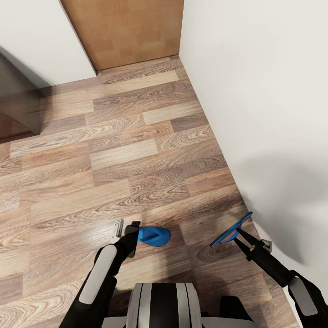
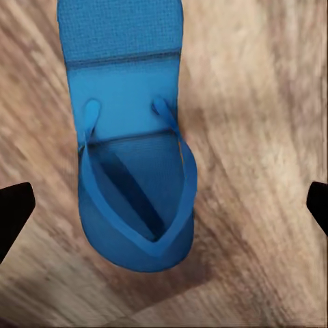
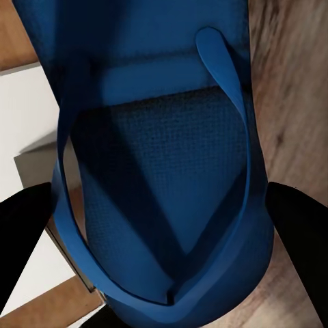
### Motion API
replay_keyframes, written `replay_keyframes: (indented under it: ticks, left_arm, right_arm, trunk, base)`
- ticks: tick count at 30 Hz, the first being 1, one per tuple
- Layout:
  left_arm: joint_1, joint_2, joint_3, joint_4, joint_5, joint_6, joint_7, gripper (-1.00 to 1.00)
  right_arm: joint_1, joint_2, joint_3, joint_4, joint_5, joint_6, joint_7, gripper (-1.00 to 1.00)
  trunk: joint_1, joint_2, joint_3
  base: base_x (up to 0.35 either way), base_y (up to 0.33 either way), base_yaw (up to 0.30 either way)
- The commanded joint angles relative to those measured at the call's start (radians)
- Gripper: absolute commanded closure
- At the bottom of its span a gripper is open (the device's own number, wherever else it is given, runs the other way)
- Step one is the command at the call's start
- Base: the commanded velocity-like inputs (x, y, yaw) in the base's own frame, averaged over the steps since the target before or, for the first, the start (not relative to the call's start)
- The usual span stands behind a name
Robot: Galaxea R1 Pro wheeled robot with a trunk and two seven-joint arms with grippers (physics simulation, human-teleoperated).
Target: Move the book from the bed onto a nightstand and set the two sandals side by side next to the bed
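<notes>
Here, floor (image 1: 136,150): brown wood planks, running up to a white wall (image 1: 264,114) on the robot's right and a plain brown door (image 1: 127,29) at the far end.
Left gripper (image 1: 126,228): low over the planks in the head view; in the left wrist view its two dark fingertips (image 2: 14,212) stand wide apart at either edge, holding nothing.
First sandal (image 1: 154,235): bright blue flip-flop, lying flat on the floor, sole down and straps up, just beside the left gripper's tips on the side toward the robot's middle; in the left wrist view it (image 2: 130,137) lies between the spread fingers, touching neither.
Right gripper (image 1: 240,233): raised above the floor close to the wall, closed on the second sandal.
Second sandal (image 1: 231,229): blue flip-flop, held clear of the planks and tilted on edge; in the right wrist view its sole and Y-strap (image 3: 157,157) sit between the two dark fingers (image 3: 301,225).
Sandals, relation: well apart, not side by side.
</notes>
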Motion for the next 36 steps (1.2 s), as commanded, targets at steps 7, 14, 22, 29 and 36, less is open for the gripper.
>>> replay_keyframes:
  ticks: [7, 14, 22, 29, 36]
  left_arm:
    - [-0.072, -0.004, -0.034, -0.01, 0.006, -0.004, 0.012, -1.0]
    - [-0.105, -0.004, -0.048, -0.015, 0.02, 0.0, 0.014, -1.0]
    - [-0.113, -0.004, -0.12, -0.016, 0.15, 0.013, 0.017, -1.0]
    - [-0.114, -0.004, -0.148, -0.015, 0.185, 0.016, 0.016, -1.0]
    - [-0.114, -0.004, -0.15, -0.014, 0.187, 0.017, 0.017, -1.0]
  right_arm:
    - [0.0, 0.01, -0.001, 0.0, -0.003, 0.005, 0.001, 1.0]
    - [0.0, 0.017, -0.001, 0.001, -0.001, 0.005, 0.001, 1.0]
    - [0.0, 0.018, 0.0, 0.002, -0.001, 0.003, 0.001, 1.0]
    - [0.0, 0.018, 0.001, 0.002, -0.001, 0.002, 0.001, 1.0]
    - [0.0, 0.018, 0.001, 0.002, -0.001, 0.002, 0.001, 1.0]
  trunk:
    - [0.0, 0.0, 0.0]
    - [0.0, 0.0, 0.0]
    - [0.0, 0.0, 0.0]
    - [0.0, 0.0, 0.0]
    - [0.0, 0.0, 0.0]
  base:
    - [0.0, 0.0, 0.0]
    - [0.0, 0.0, 0.0]
    - [0.0, 0.0, 0.0]
    - [0.0, 0.0, 0.0]
    - [0.0, 0.0, 0.0]
